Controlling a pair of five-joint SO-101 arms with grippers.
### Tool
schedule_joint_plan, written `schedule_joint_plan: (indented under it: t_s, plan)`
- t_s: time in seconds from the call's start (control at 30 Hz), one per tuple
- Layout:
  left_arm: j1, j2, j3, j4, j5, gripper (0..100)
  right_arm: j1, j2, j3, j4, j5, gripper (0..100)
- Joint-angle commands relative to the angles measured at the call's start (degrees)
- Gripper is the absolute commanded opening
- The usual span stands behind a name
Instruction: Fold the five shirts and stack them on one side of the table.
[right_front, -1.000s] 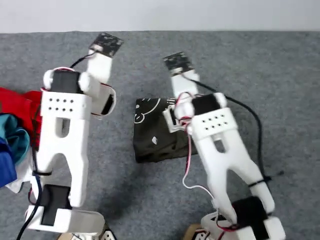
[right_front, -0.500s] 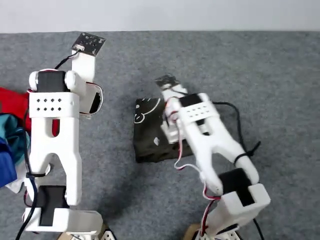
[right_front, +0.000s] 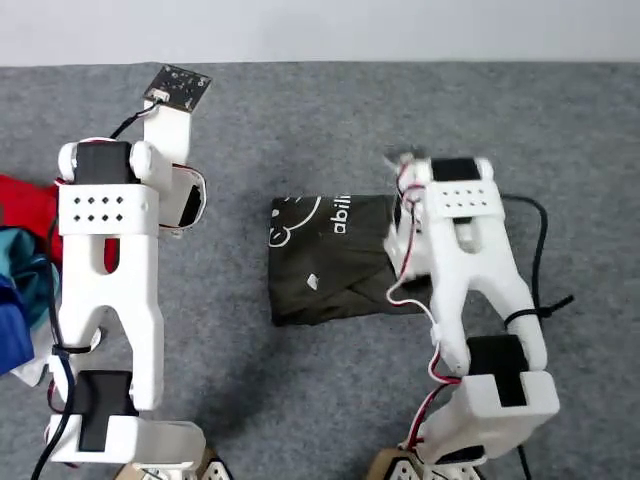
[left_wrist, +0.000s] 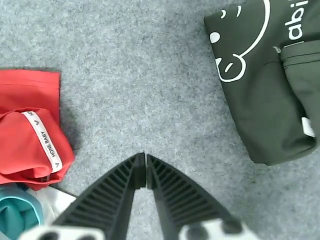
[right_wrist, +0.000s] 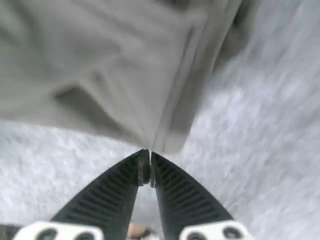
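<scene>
1. One dark folded shirt (right_front: 320, 270) with a white cartoon print lies at the middle of the grey table (right_front: 560, 120).
2. The left gripper (left_wrist: 145, 172) is closed on nothing. It sits over bare table between the dark shirt and a red shirt (left_wrist: 25, 125) in the heap at the left edge.
3. The right gripper (right_wrist: 149, 170) is closed at the dark shirt's right edge. Through the blur it seems to pinch nothing.
4. The cloth is probably light, limp and apt to unfold, so it is best pinched through all layers at a folded edge.

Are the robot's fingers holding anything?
The left fingers hold nothing. The right fingers are shut at the dark shirt's edge; whether they pinch it cannot be told.
</scene>
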Motion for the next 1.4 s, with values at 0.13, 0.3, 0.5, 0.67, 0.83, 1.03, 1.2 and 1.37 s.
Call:
schedule_joint_plan:
  t_s: [0.13, 0.3, 0.5, 0.67, 0.83, 1.03, 1.2, 1.37]
  plan:
    - [-0.8, -2.2, 0.0, 0.3, -0.6, 0, -13.7, 4.6, -17.1, -4.7, -2.5, 1.6]
    - [-4.0, -2.4, 0.0, 0.3, -0.6, 0, -18.8, 12.4, -18.7, -10.6, -2.5, 1.5]
    - [-8.2, -2.4, 0.0, 0.4, -1.1, 0, -21.2, 20.9, -23.1, -12.6, -2.4, 1.5]
    - [-9.8, -2.5, 0.0, 0.4, -3.4, 0, -18.9, 25.4, -24.4, -8.9, -2.3, 1.0]
    - [-11.1, -2.5, 0.0, 0.5, -3.4, 0, -13.8, 24.2, -24.4, 0.3, -2.3, 1.0]
    - [-11.3, -2.5, 0.0, 0.4, -3.5, 0, -8.0, 20.0, -23.2, 9.5, 4.1, 1.0]
    - [-11.3, -2.5, 0.0, 0.4, -3.5, 0, -1.7, 13.5, -19.2, 9.4, 4.6, 1.0]
    - [-11.5, -2.5, 0.0, 0.4, -4.0, 0, 0.1, 8.9, -14.9, 9.4, 6.8, 1.0]
